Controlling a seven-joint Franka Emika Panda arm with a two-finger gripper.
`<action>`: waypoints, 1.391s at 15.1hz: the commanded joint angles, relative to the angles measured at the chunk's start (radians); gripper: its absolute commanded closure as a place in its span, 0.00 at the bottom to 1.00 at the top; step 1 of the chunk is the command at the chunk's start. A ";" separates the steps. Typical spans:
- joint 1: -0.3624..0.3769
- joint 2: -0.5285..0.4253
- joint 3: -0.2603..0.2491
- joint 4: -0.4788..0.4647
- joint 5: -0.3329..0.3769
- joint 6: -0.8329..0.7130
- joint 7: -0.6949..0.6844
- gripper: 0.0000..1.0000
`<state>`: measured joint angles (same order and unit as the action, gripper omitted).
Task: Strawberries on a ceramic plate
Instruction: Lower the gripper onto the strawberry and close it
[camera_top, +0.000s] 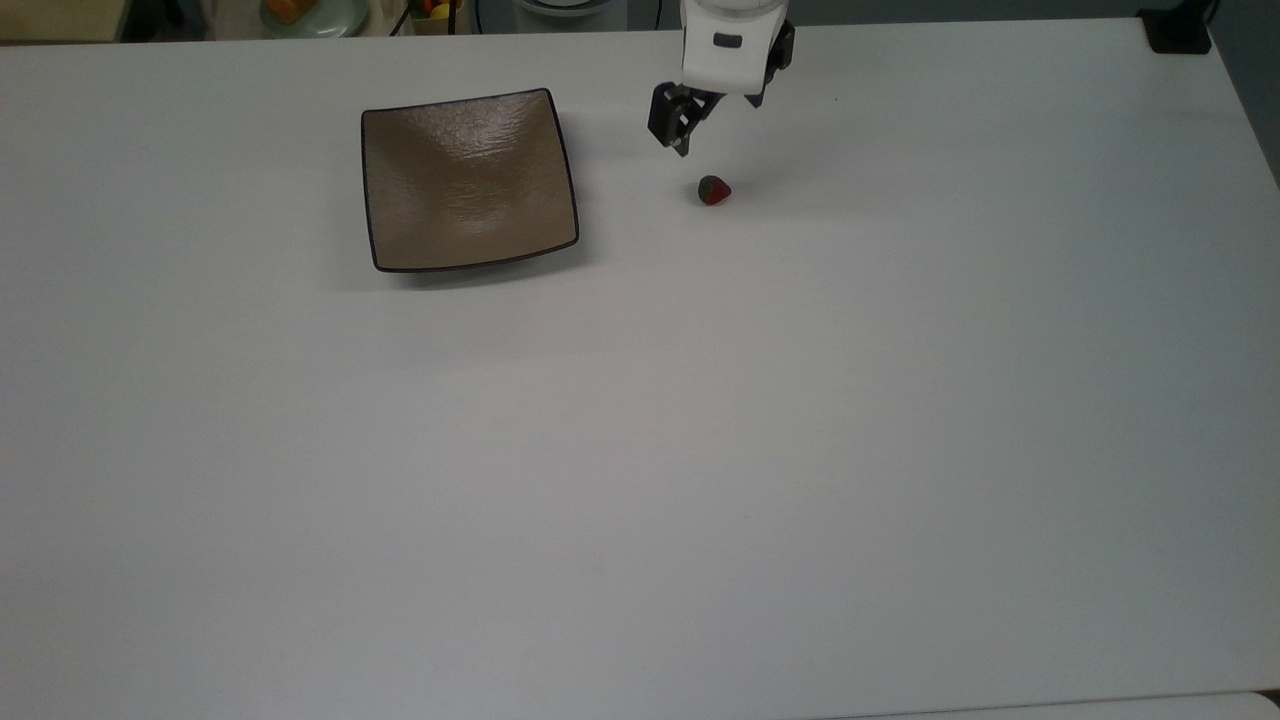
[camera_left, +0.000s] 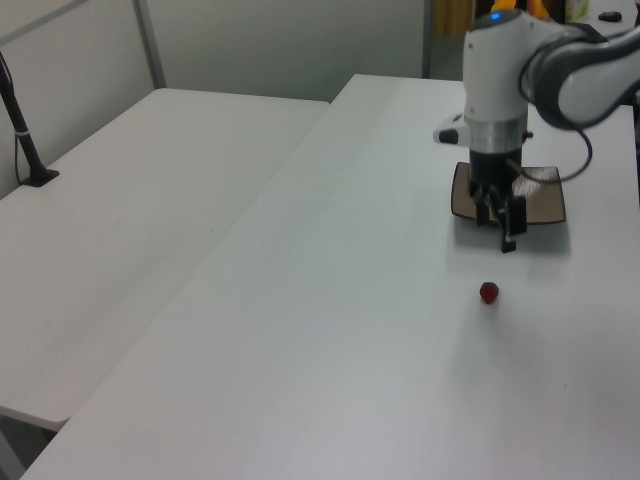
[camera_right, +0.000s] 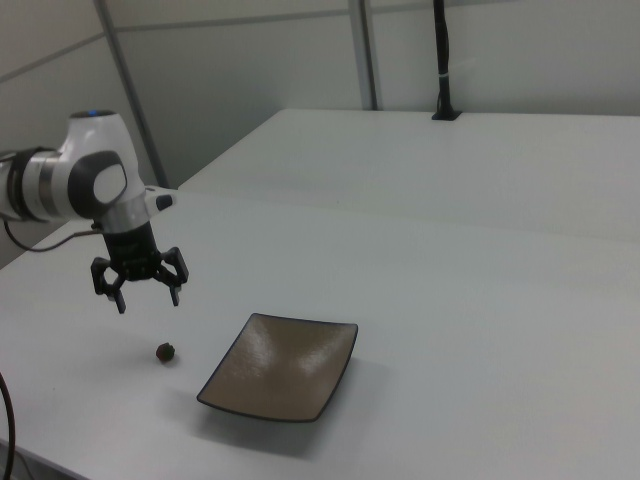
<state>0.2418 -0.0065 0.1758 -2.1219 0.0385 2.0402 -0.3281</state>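
Hanging above the white table (camera_top: 700, 450), the gripper (camera_right: 147, 298) points straight down with its two black fingers spread wide and nothing between them. In the right view the gap between the fingers is plain, and the strawberry (camera_right: 165, 351) lies on the table below them, a little toward five o'clock from the fingertips, not touched. In the top view the gripper (camera_top: 712, 125) sits near the strawberry (camera_top: 713, 190), at about twelve o'clock from it, and the berry's dark green cap faces nine o'clock, toward the plate (camera_top: 468, 180). The plate is bare, square and glossy tan with a thin dark rim, and it rests at nine o'clock from the berry, well apart from it. In the left view the gripper (camera_left: 502, 223) hangs in front of the plate (camera_left: 535, 205), with the strawberry (camera_left: 489, 292) nearer the camera at about six o'clock from the fingers.
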 joint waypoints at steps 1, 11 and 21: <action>0.007 -0.021 0.005 -0.093 -0.040 0.127 -0.019 0.00; 0.022 0.069 0.005 -0.122 -0.058 0.287 -0.069 0.00; 0.034 0.115 0.005 -0.121 -0.061 0.295 -0.068 0.21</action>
<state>0.2556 0.1039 0.1849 -2.2320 -0.0108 2.3079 -0.3863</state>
